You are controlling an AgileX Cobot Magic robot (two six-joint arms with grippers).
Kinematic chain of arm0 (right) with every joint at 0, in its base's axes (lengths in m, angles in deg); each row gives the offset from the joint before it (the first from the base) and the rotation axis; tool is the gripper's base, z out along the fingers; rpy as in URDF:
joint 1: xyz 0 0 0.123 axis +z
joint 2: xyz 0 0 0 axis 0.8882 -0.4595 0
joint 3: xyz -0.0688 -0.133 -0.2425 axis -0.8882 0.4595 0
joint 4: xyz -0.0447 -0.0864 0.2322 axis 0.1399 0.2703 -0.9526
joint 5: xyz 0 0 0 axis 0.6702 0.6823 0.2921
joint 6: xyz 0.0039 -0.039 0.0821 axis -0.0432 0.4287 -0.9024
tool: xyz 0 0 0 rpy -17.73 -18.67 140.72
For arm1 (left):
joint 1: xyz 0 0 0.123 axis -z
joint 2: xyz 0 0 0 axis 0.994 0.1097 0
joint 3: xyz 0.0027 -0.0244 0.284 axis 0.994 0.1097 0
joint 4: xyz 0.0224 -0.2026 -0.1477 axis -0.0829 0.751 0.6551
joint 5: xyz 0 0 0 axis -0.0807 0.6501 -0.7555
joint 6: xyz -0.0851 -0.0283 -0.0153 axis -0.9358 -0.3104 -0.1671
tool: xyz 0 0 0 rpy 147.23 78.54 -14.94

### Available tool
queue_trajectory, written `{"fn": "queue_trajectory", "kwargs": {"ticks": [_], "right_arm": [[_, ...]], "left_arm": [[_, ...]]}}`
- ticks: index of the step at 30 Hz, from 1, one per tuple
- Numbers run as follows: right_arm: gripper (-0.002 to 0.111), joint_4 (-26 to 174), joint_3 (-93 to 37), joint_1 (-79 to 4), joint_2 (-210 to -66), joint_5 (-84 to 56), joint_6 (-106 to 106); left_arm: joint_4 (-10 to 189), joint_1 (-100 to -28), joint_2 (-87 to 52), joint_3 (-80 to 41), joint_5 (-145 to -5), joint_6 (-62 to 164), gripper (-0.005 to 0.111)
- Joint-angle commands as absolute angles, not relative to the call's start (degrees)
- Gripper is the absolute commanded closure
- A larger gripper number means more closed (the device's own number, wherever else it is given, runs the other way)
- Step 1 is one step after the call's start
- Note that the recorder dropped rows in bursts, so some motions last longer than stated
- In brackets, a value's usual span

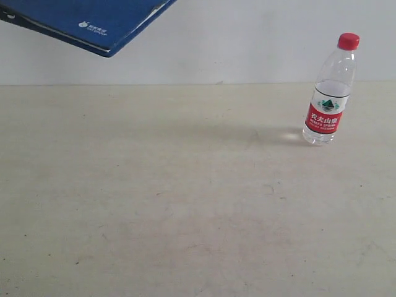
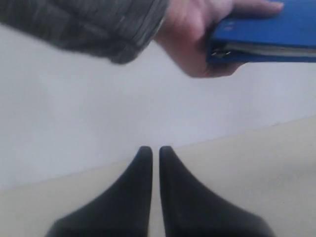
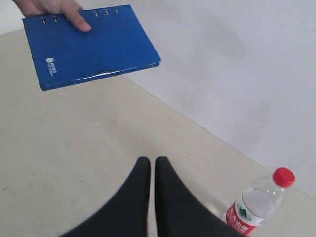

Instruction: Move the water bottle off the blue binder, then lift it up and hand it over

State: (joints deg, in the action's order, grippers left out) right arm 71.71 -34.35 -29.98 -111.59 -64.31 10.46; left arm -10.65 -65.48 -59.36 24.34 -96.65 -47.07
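The water bottle point(image 1: 330, 93) is standing upright on the table point(image 1: 185, 216) at about 2 o'clock in the exterior view, so it is already sitting off the blue binder point(image 1: 93, 21), and that first step is looking done. The binder is hanging in the air at about 11 o'clock, well apart from the bottle, and it is a person's hand point(image 2: 190, 34) that is pinching it at the ringed spine edge, thumb on the cover and fingers underneath. Neither arm is carrying anything: the left gripper point(image 2: 155, 150) and the right gripper point(image 3: 149, 160) are each showing 2 dark fingers pressed almost together with only a sliver of gap. I am judging this as the hand-over end of the task, or else a laying-out of the scene; the pictures are not settling which. Any fresh grasp would be calling for the jaws to spread first. Nothing is standing between bottle and binder; only bare table and a pale wall point(image 1: 247, 43) are surrounding them.
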Motion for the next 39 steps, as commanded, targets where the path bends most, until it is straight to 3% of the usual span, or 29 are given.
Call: {"fn": "queue_trajectory", "kwargs": {"ticks": [1, 5, 10, 14, 17, 23, 28, 30, 32, 35, 39], "right_arm": [[0.108, 71.2, -20.0, -30.1, -98.6, -50.9, 0.7], [0.108, 71.5, 0.1, -30.1, -90.9, -25.6, -13.3], [0.108, 64.9, 20.6, -30.1, -92.8, 6.6, -10.1], [0.108, 31.7, 26.8, -30.1, -96.0, 31.0, 14.1], [0.108, -7.4, 24.0, -30.1, -94.0, 55.8, 29.6], [0.108, -6.0, 23.0, -31.3, -72.0, 55.8, 59.5], [0.108, -8.4, 17.7, -29.6, -66.1, 55.8, 72.5], [0.108, -14.5, 16.0, -26.9, -66.1, 39.6, 91.9], [0.108, -26.3, 15.9, -24.6, -66.1, 32.8, 109.1], [0.108, -26.3, 20.2, -17.8, -66.1, 33.3, 102.7], [0.108, -26.3, 25.6, -10.2, -66.1, 33.3, 90.7]], "left_arm": [[-10.3, -65.1, -65.2, 24.6, -86.7, -39.9, 0.102], [-10.3, -65.1, -67.5, 24.6, -87.4, -39.7, 0.102], [-10.3, -65.1, -68.8, 24.3, -95.0, -35.5, 0.102], [-6.1, -65.1, -70.0, 23.1, -97.9, -27.5, 0.102], [10.5, -65.1, -71.0, 21.2, -104.1, -12.2, 0.102], [38.8, -65.1, -75.6, 20.6, -115.2, 21.1, 0.102], [39.6, -65.1, -80.2, 18.7, -127.9, 27.6, 0.102], [40.0, -65.1, -83.7, 16.9, -129.9, 29.3, 0.102], [42.3, -65.1, -86.0, 16.4, -126.5, 29.3, 0.102], [58.8, -65.1, -87.2, 17.2, -113.4, 29.3, 0.102], [72.9, -65.1, -87.2, 20.4, -108.7, 29.3, 0.102]]}}
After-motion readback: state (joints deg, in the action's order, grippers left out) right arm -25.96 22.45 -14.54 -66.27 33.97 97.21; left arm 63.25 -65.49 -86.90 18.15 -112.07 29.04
